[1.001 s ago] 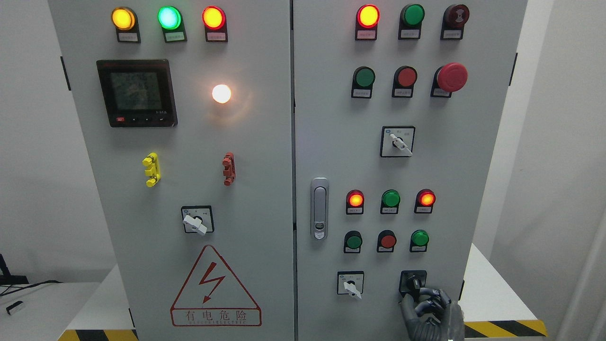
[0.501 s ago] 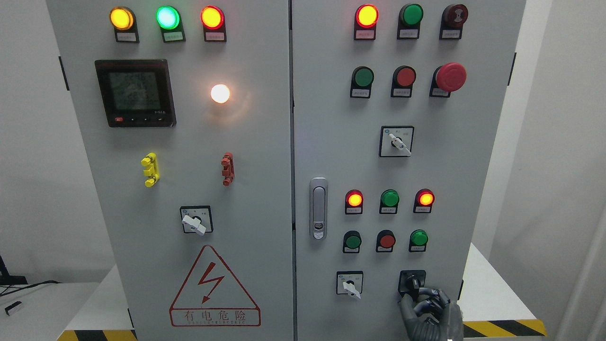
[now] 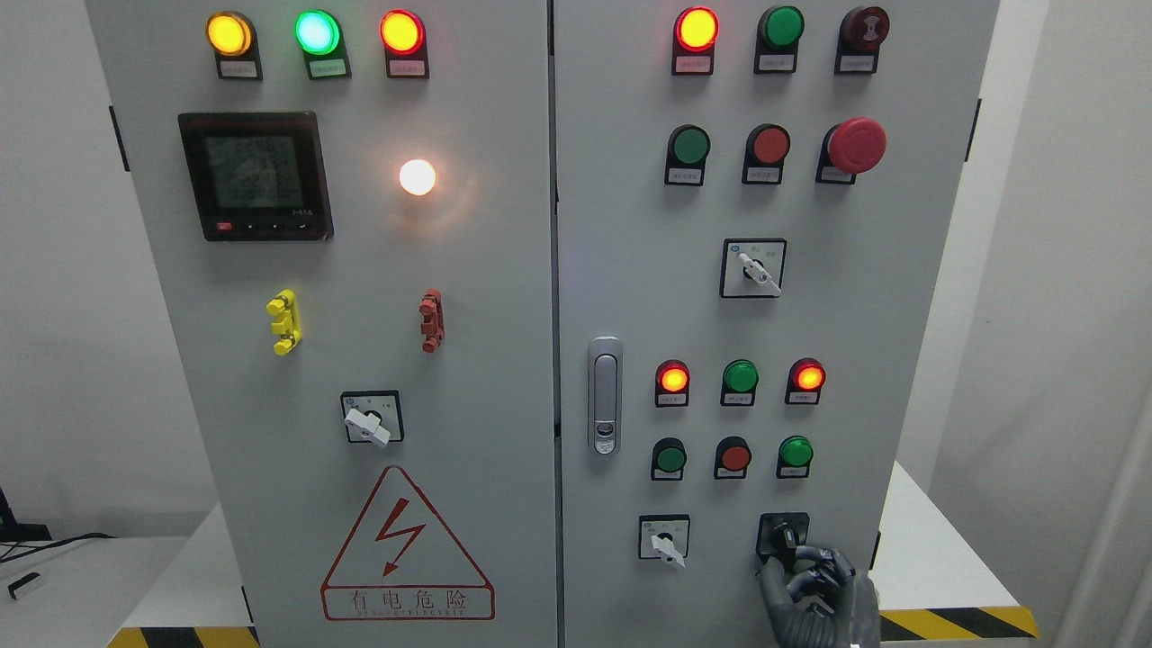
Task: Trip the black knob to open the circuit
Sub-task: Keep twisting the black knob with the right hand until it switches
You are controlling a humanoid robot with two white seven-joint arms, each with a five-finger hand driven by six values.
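Barely anything had shifted over the last second — the robot's dark-gloved right hand [image 3: 814,589] stayed at the small black rotary knob [image 3: 785,540], low on the right door of the grey steel control cabinet [image 3: 558,270], fingers [image 3: 821,576] curled against it. Its handle looked unturned and the indicator lamps unchanged, so the trip was likely still pending.

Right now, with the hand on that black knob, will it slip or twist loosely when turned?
The black knob looks small and glossy, so the right hand could slip. Set in a panel plate, it likely turns stiffly in clicks. Fingertip contact, not a full wrap, suggests limited torque.
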